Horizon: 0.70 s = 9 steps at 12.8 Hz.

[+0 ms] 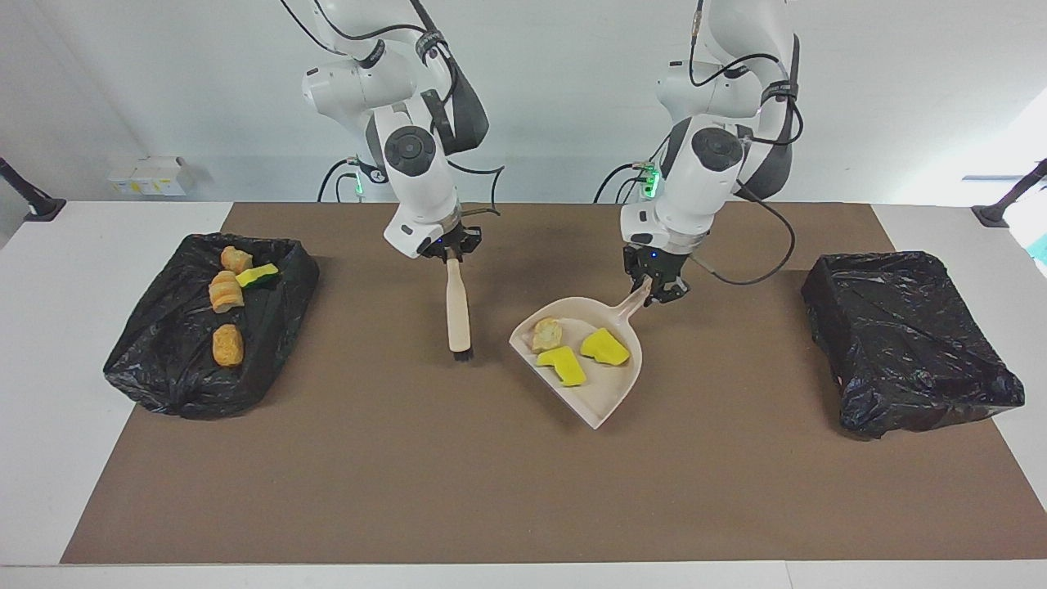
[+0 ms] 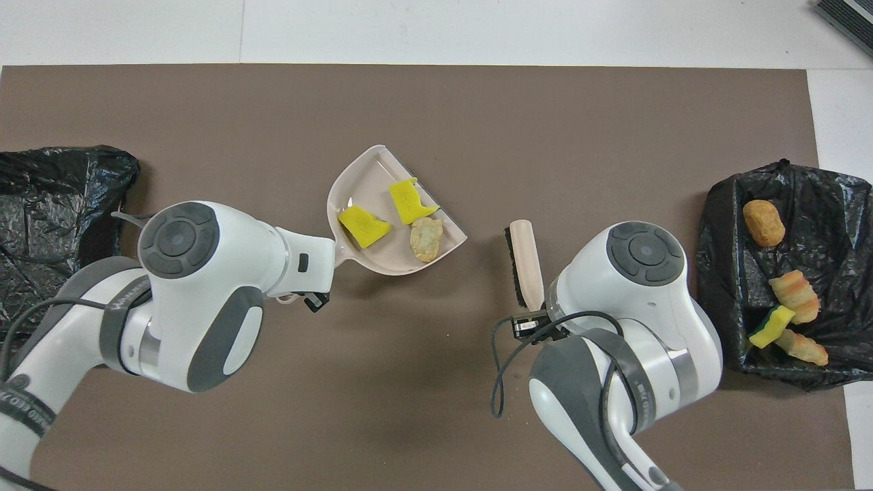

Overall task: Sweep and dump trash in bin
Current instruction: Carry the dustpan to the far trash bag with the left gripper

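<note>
My left gripper is shut on the handle of the beige dustpan, which it holds tilted a little above the brown mat. In the pan lie two yellow sponge pieces and a tan bread lump; from overhead they are the sponges and the lump in the dustpan. Beside the pan, my right gripper is shut on the beige brush, which hangs bristles down over the mat. More trash lies in the black bin at the right arm's end.
That bin holds bread lumps and a green-topped sponge. A second black-lined bin stands at the left arm's end, with no scraps visible in it. White table borders the mat.
</note>
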Available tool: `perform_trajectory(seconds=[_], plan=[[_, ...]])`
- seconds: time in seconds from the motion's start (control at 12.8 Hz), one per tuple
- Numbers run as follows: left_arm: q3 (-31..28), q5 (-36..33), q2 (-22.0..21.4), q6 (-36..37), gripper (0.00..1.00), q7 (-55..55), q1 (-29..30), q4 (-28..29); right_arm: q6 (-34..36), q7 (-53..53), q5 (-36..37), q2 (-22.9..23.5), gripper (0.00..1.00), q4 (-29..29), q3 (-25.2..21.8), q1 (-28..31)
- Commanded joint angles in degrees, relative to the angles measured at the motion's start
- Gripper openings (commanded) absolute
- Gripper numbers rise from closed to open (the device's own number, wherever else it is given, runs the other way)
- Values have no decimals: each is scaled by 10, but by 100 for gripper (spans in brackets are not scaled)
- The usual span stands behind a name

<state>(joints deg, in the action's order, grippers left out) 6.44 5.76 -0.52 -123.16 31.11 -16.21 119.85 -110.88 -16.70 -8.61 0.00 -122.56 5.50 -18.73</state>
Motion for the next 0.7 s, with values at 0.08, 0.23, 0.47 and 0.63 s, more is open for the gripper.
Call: perform_trajectory(seconds=[0.08,0.23,0.47,0.63], plan=[[1,7,-53,78,0,26,63,-25,-59,-94,9,-37,0,-45,6,-60],[0,1,-52,148,0,55,113,-71,-90,-150,9,-33,0,-48,6,-115],[-2,0,-48,207,0,129,209,-114,-124,-204,9,-29,0,-68,6,-180],[-2,0,-43,210,0,132,287,-122,-130,-226,10,-13,0,-68,6,-214]])
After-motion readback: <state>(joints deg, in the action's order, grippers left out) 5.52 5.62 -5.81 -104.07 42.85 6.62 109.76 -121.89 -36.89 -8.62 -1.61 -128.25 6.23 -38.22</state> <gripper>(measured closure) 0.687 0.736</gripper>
